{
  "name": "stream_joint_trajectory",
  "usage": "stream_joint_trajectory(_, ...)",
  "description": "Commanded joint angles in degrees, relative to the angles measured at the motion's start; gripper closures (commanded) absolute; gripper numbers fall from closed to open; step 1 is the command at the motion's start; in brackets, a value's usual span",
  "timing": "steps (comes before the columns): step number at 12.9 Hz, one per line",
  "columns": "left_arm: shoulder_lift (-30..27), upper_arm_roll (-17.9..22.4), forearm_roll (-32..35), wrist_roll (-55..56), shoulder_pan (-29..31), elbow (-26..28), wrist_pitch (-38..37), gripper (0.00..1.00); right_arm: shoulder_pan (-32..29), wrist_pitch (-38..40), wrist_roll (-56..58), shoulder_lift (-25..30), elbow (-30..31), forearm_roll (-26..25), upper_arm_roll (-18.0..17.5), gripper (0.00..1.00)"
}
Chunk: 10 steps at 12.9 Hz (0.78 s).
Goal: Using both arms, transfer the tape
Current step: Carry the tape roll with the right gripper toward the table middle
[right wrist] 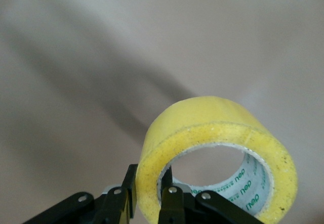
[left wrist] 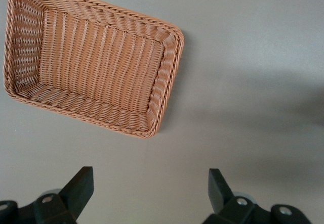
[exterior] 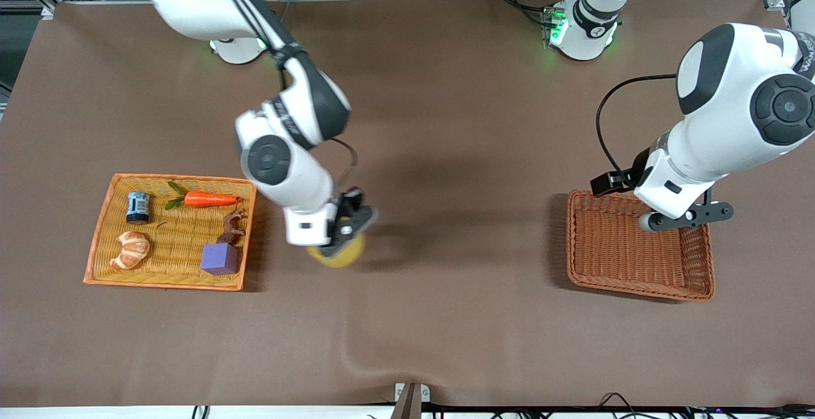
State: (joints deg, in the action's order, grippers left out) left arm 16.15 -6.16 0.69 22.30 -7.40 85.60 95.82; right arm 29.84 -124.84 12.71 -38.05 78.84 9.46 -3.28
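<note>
The tape point(exterior: 339, 255) is a yellow ring with a grey-lined hole. My right gripper point(exterior: 344, 237) is shut on its wall and holds it above the bare brown table, just beside the flat tray. In the right wrist view the tape point(right wrist: 212, 133) is at the lower right, with one finger outside the ring and one inside; the right gripper point(right wrist: 150, 191) pinches the wall. My left gripper point(exterior: 684, 217) hangs open and empty over the brown basket point(exterior: 611, 279). In the left wrist view the left gripper point(left wrist: 151, 188) shows spread fingers over bare table beside the basket point(left wrist: 167, 82).
A flat orange wicker tray point(exterior: 102, 234) at the right arm's end holds a croissant point(exterior: 130, 250), a small can point(exterior: 137, 207), a carrot point(exterior: 210, 200), a purple cube point(exterior: 219, 258) and a brown figure point(exterior: 232, 227). A cloth ridge point(exterior: 356, 349) runs near the front edge.
</note>
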Motion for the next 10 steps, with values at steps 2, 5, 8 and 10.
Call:
stream_joint_trajectory(2,0.02,0.19,-0.25,0.90,-0.25,-0.44,0.16,0.00,9.59,-12.07,-18.37,-4.92,-0.97,2.76,0.56,0.92)
stream_joint_trajectory(5,0.10,0.19,-0.25,0.90,-0.16,-0.44,0.16,0.00,12.87,-13.15,-28.25,-5.46,-0.97,2.41,0.65,0.01)
stream_joint_trajectory(8,0.11,0.19,-0.16,0.90,0.19,-0.44,0.16,0.00,11.30,-12.45,-28.89,-4.40,-0.88,2.50,0.91,0.00)
stream_joint_trajectory(10,0.19,0.19,-0.25,0.90,-0.16,-0.44,0.25,0.00,6.48,-8.00,-28.45,-1.69,-0.79,2.50,0.91,0.00)
